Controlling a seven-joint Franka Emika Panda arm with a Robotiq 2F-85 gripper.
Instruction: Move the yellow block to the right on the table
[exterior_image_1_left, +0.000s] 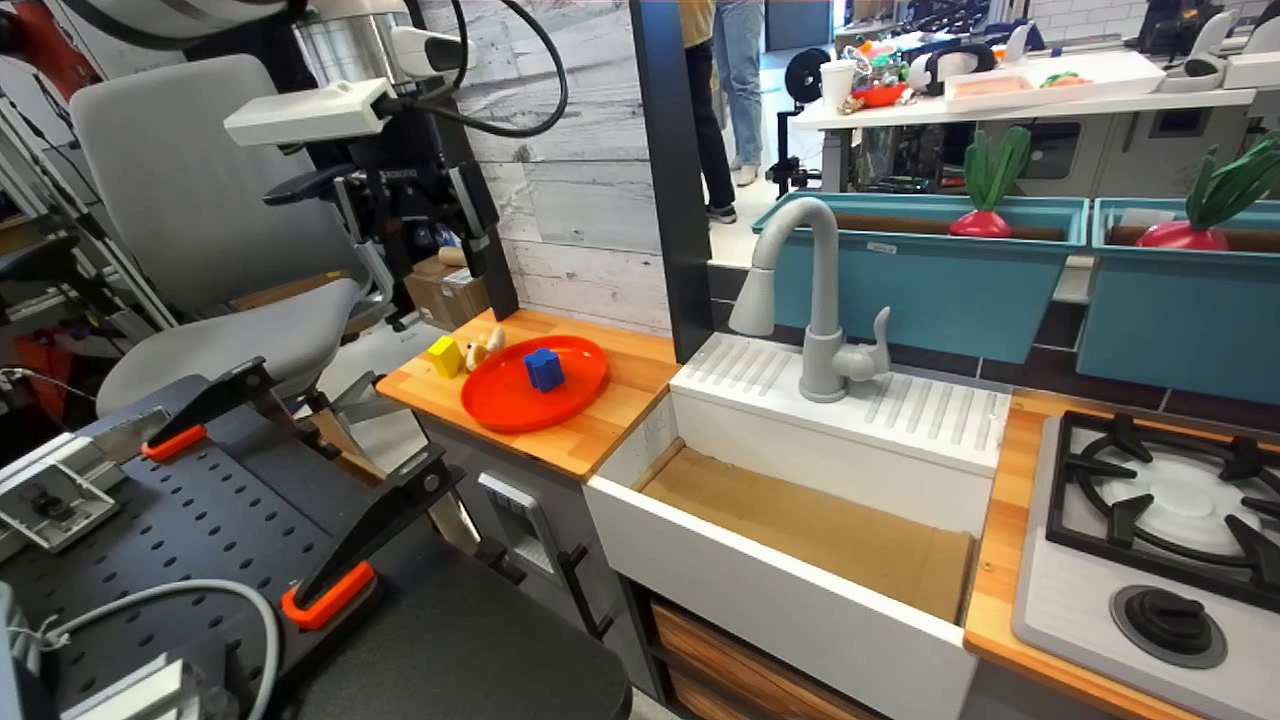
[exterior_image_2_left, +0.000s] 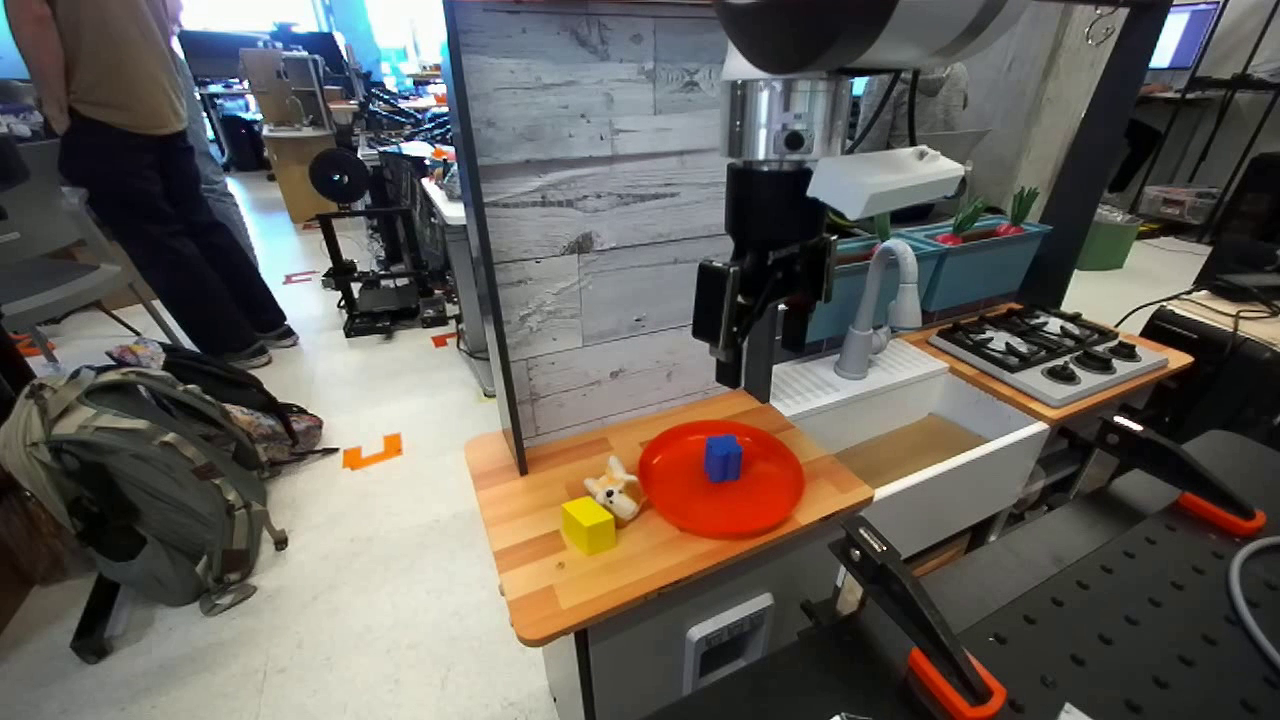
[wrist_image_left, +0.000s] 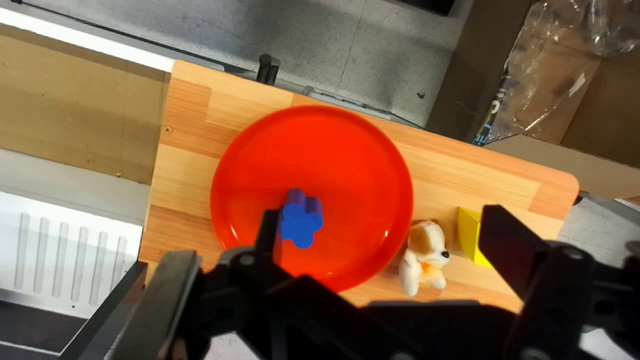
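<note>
So the tool (wrist_image_left: 382, 225) is up above the surface (exterior_image_2_left: 550, 600), spread wide. The yellow block (exterior_image_2_left: 588, 526) is on that surface, just beside the dog toy (exterior_image_2_left: 615, 492), which sits between it and the red plate (exterior_image_2_left: 720, 515) carrying a blue chunk (exterior_image_2_left: 722, 458). Writing-wise: a white label (exterior_image_1_left: 882, 248) on a teal planter (exterior_image_1_left: 920, 290), plus lettering (wrist_image_left: 494, 109) along a cardboard box (wrist_image_left: 610, 120), both too small to read.

Glare whitens the far windows (exterior_image_2_left: 398, 38) in an exterior view; small glints fleck the red plate (wrist_image_left: 350, 165).
</note>
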